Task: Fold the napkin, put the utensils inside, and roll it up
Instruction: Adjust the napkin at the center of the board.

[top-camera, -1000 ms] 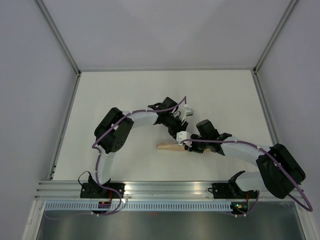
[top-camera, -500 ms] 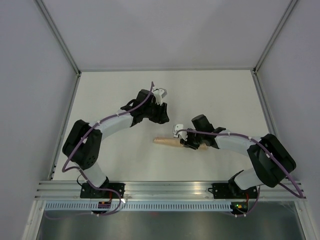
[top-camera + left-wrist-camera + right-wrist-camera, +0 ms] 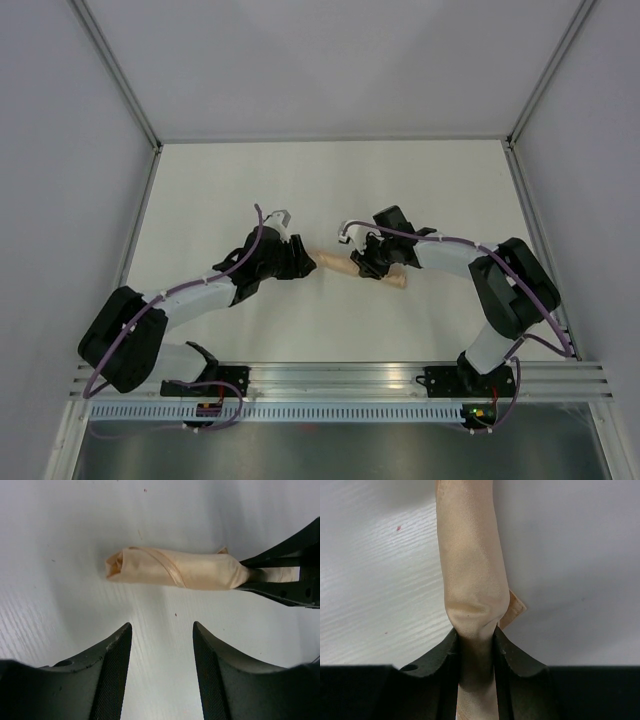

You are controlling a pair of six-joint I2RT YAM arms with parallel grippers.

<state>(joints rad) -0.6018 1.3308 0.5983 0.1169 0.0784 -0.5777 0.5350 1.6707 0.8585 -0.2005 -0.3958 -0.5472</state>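
You are at the tail end of this job, as far as the views show: the napkin [image 3: 333, 264] is already a tight roll, lying around the middle of the table [image 3: 420, 190] and running roughly along its near edge, with the right end a little closer to that edge than the left. From the left wrist view the napkin [image 3: 170, 569] is wound snugly, one diagonal edge crossing its outside and the left end open like a small tube. The utensils are not visible anywhere, so you cannot confirm they sit inside; the firm, straight form of the roll suggests it, but that is only a judgement. Your right gripper [image 3: 372, 262] is pinching the roll near its middle, and the right wrist view shows the cloth [image 3: 470, 555] squeezed narrow between the fingers of that gripper [image 3: 475, 642], with a small corner of cloth poking out just beside the pinch. Your left gripper [image 3: 298, 258] sits at the roll's left end with its fingers spread and nothing between them; in its own view the left gripper [image 3: 161, 630] is short of the cloth, not touching. What seems left is small: tuck or settle that loose corner, let go, and clear both arms.
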